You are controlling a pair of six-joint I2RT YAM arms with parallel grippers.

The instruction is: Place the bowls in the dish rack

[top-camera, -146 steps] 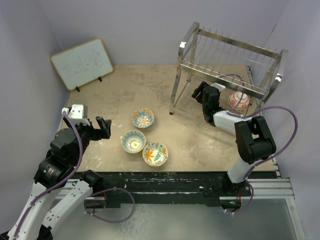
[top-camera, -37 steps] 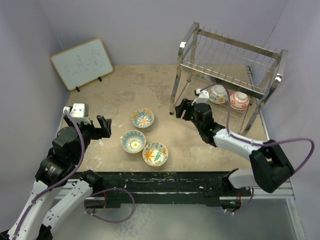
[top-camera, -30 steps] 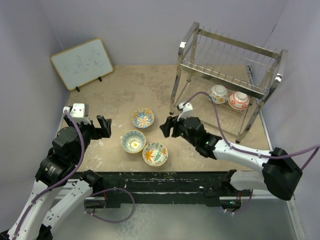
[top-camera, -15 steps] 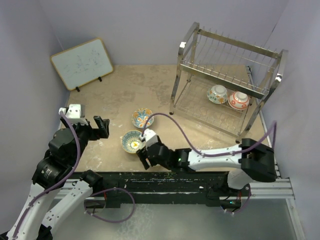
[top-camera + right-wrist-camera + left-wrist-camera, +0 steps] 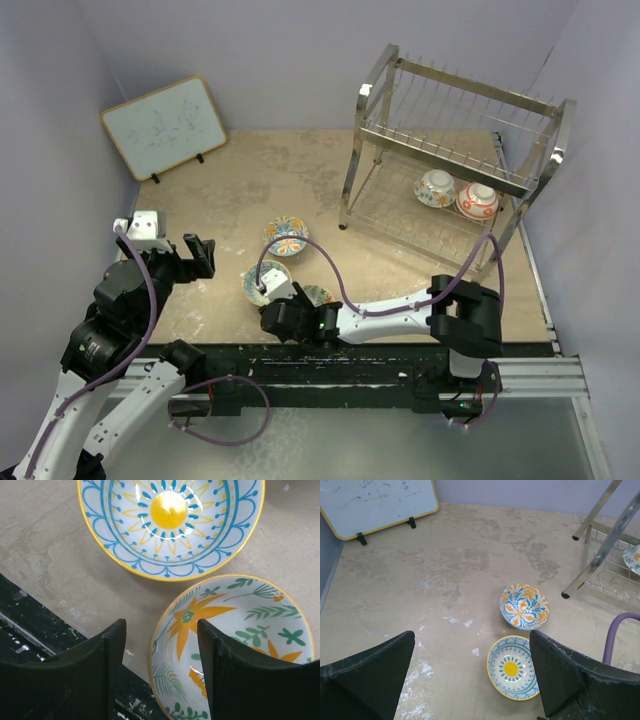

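Right tool (image 5: 161, 670) is released, its fingers straddling the near rim of the leaf bowl (image 5: 240, 625), one outside and one over the inside. The bowl sits on the bench (image 5: 300, 180) at the near edge, right by the sun bowl (image 5: 170, 525); can't tell if the rims touch. Third bowl (image 5: 286, 236) sits further back. Two bowls (image 5: 436, 188) are on the lower tier of the rack (image 5: 455, 130).

Suggest: drop straight down, seat deep on the rim wall, clamp firmly since glaze is probably slick. Lift vertically clear of the sun bowl before swinging to the rack.

Left tool (image 5: 470, 650) is released, empty and well apart.
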